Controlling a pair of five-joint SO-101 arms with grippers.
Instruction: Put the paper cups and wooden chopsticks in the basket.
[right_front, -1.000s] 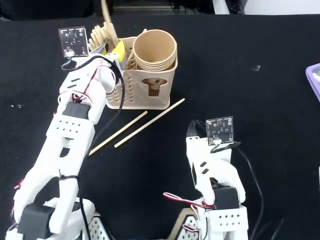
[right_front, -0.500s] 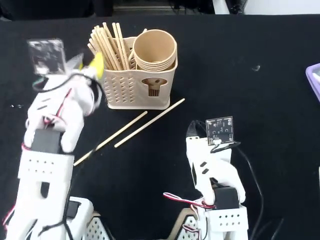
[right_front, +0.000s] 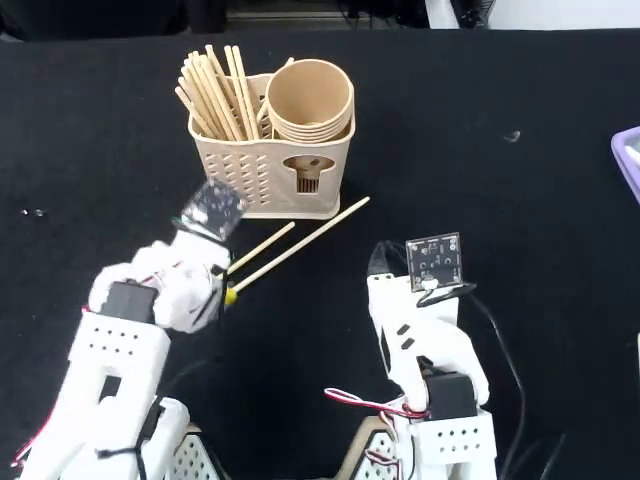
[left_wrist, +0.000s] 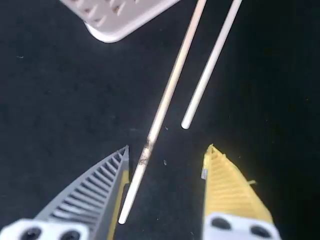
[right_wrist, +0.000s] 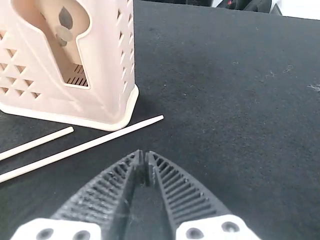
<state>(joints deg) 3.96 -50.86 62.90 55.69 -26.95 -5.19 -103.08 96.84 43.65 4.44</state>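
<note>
On the black table (right_front: 520, 250) before the basket (right_front: 262, 180), the left gripper (left_wrist: 167, 147) gapes astride one chopstick (left_wrist: 165, 102), a second chopstick (left_wrist: 210, 65) just beside, while the right gripper (right_wrist: 145, 153) sits clenched nearby.

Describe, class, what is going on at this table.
The left hand is open over the near end of one of two loose chopsticks lying on the table in front of the basket. The basket already holds stacked paper cups and a bundle of chopsticks. The right hand is shut and holds nothing.
</note>
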